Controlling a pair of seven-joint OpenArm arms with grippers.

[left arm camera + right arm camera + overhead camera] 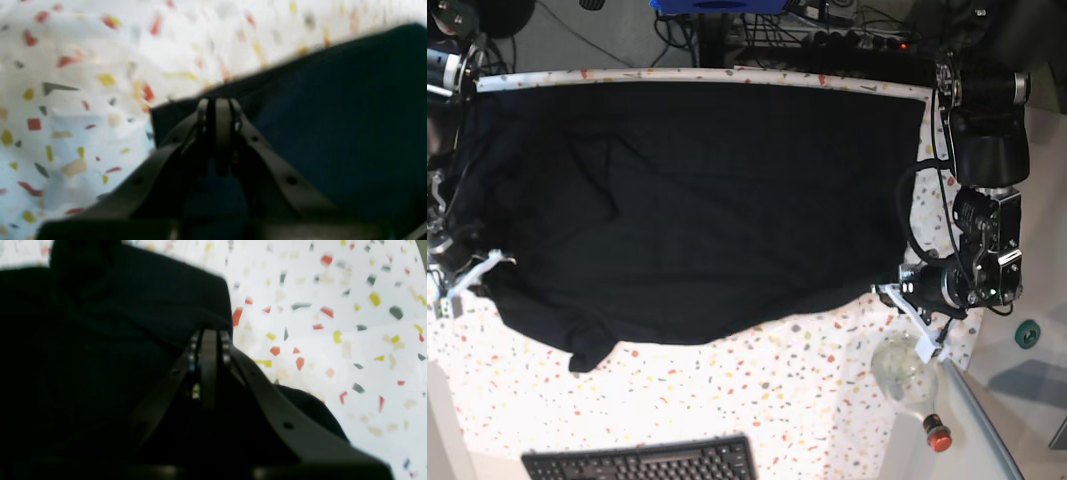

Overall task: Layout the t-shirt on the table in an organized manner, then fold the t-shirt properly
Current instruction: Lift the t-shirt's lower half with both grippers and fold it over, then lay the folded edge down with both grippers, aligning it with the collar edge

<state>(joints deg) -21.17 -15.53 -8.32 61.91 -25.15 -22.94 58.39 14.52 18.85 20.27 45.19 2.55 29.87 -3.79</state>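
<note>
The t-shirt (687, 200) lies spread across the table (777, 400), reaching its far edge. The left gripper (218, 103) is clamped on the t-shirt's corner, and the right gripper (208, 336) pinches its opposite edge.

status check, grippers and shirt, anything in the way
Left gripper and right gripper both shut on t-shirt edges. Shirt spread flat. Glass bottle near left arm.

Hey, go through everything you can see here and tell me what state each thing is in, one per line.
Plain black soft cloth t-shirt: spread wide over the table, lower edge uneven, one part bunched at a lower corner.
Left tool: shut on the t-shirt's edge.
Right tool: shut, at the t-shirt's edge; whether it grips cloth is unclear.
White speckled table: mostly covered by the t-shirt.
Black keyboard: lying flat at the table's near edge.
</note>
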